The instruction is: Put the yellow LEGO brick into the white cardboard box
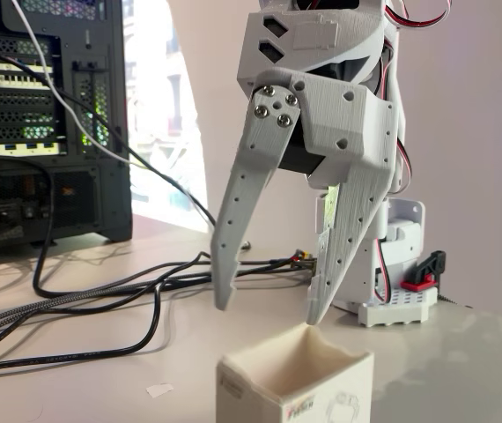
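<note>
**Fixed view: spread fingers above open box**

Fixed view shows the white printed gripper hanging close to the lens, pointing down. Its two fingers are spread well apart, tips lowest, with nothing held between them. The right-hand fingertip stands just over the back rim of the white cardboard box; the left-hand tip is above and slightly left of the box. Contact between tip and rim cannot be determined.

The box sits on the pale tabletop at the bottom edge of the frame, top open, its upper edge uneven. A red-and-black logo and part of a line drawing are printed on the front face. The inside of the box is only partly visible; the visible part of the interior shows bare card.

The yellow LEGO brick cannot be located.

Behind the gripper, a white studded baseplate carries a red piece with a black part on top. Black cables run across the tabletop from a dark computer case at left. A small white scrap lies left of the box.
</note>
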